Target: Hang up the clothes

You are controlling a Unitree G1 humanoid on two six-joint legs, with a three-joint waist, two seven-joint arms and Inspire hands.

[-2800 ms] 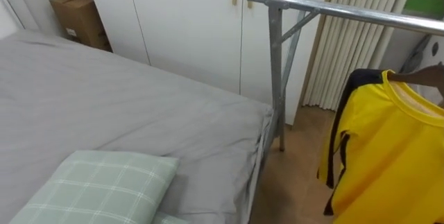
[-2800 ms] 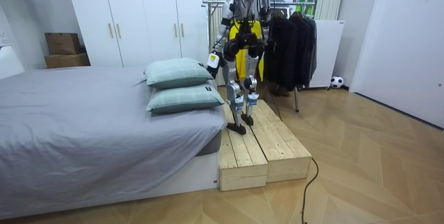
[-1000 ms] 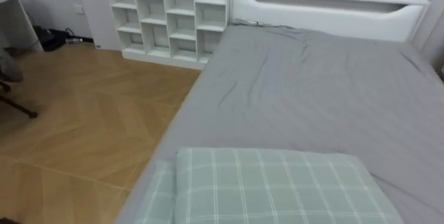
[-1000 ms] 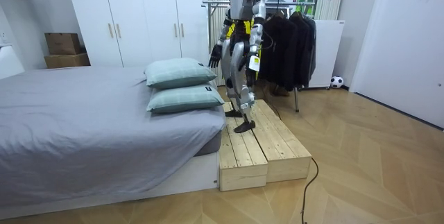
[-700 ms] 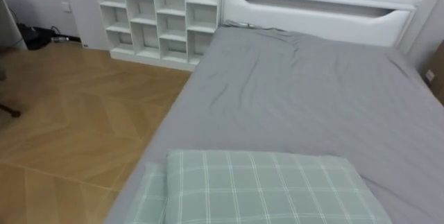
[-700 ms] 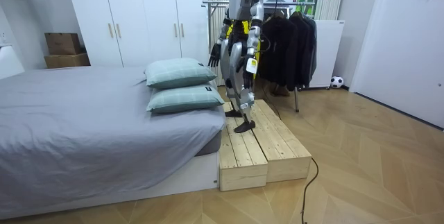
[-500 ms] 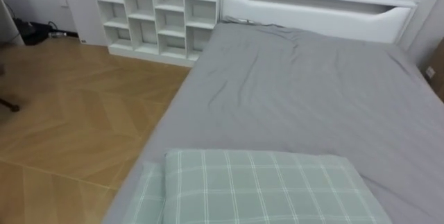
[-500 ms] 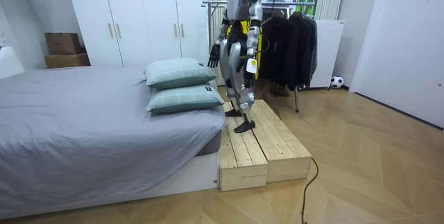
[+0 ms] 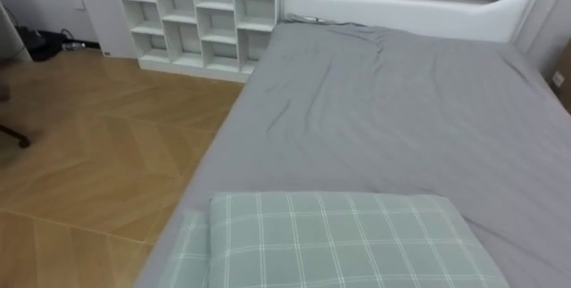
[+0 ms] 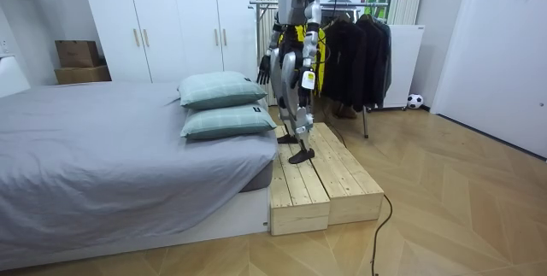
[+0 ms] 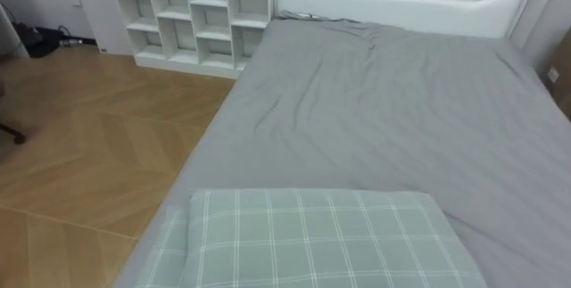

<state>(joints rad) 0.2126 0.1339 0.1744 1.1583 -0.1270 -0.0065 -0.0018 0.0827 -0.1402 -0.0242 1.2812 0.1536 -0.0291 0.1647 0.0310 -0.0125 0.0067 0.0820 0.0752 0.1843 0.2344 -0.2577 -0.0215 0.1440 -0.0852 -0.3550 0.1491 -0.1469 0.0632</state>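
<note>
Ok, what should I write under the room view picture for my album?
Robot stands on a wooden platform beside the grey bed, with hanging clothes behind it.

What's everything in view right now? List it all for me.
bed: one, grey sheet, ahead of the robot
headboard: one, white, bed's far end
pillows: two, pale green check, stacked at bed's near end
cube shelf: one, white, left of the headboard
wardrobe: one, white, behind the bed
cardboard boxes: two, brown, beside the wardrobe
clothes rack: one, metal, behind the robot
dark clothes: several, black, on the rack
yellow garment: one, at the rack
wooden platform: one, pale, under the robot
ball: one, black-and-white, floor
right hand: hanging, fingers open
left hand: hanging
</note>
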